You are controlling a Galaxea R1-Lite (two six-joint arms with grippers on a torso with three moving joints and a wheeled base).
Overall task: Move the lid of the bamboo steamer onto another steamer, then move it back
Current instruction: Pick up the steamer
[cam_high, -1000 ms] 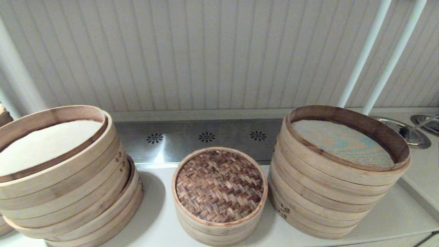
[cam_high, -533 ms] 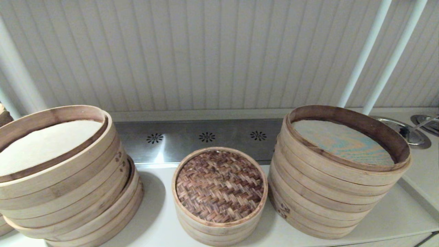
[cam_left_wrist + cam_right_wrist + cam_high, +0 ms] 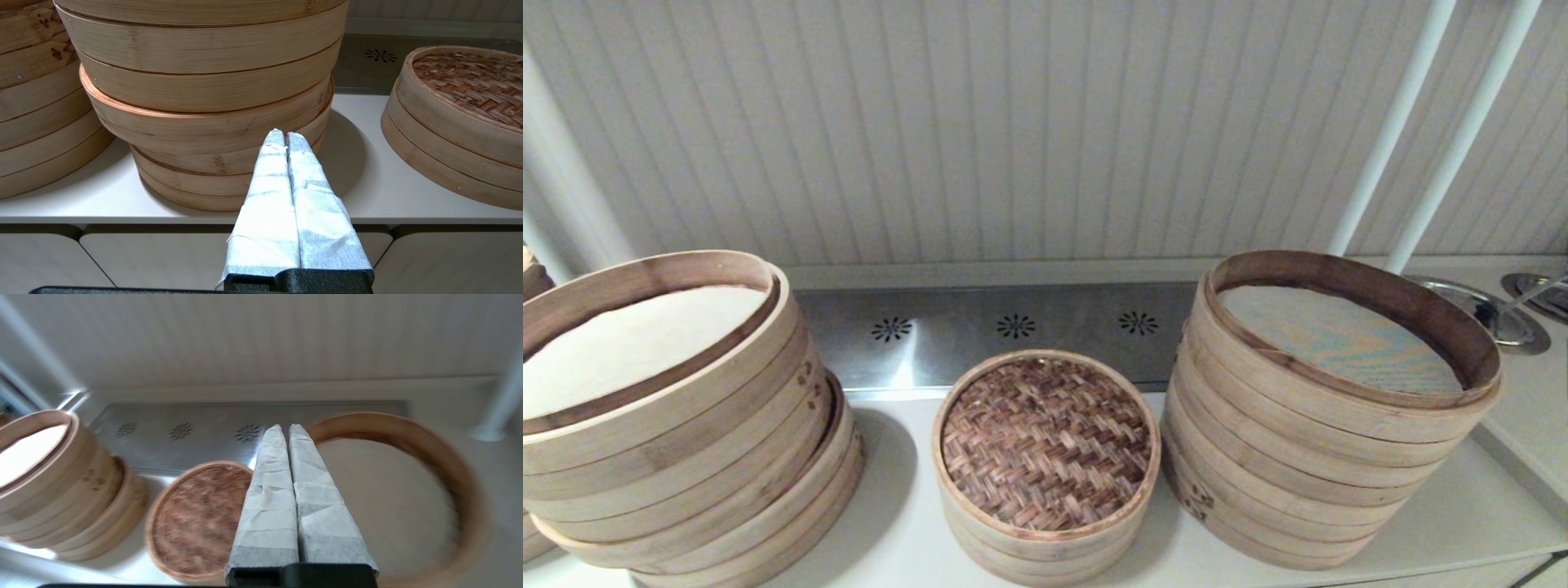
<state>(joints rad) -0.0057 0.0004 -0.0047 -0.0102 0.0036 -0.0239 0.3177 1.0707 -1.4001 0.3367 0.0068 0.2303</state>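
Observation:
The bamboo steamer lid (image 3: 1045, 441), dark herringbone weave in a pale band, lies on a low bamboo basket at the counter's middle, between two tall stacks. It also shows in the left wrist view (image 3: 470, 77) and the right wrist view (image 3: 200, 518). No separate low cloth-lined steamer is in view. Neither arm appears in the head view. My left gripper (image 3: 284, 136) is shut and empty, low in front of the counter edge, facing the left stack (image 3: 204, 81). My right gripper (image 3: 284, 428) is shut and empty, above the right stack's cloth-lined top (image 3: 392, 498).
The tall left stack (image 3: 670, 425) and tall right stack (image 3: 1323, 465) flank the lid closely. Behind runs a steel strip with flower-shaped vents (image 3: 1013, 327). White pipes (image 3: 1388, 131) and a metal dish (image 3: 1494, 314) stand at the back right. A further stack (image 3: 32, 102) lies beyond the left one.

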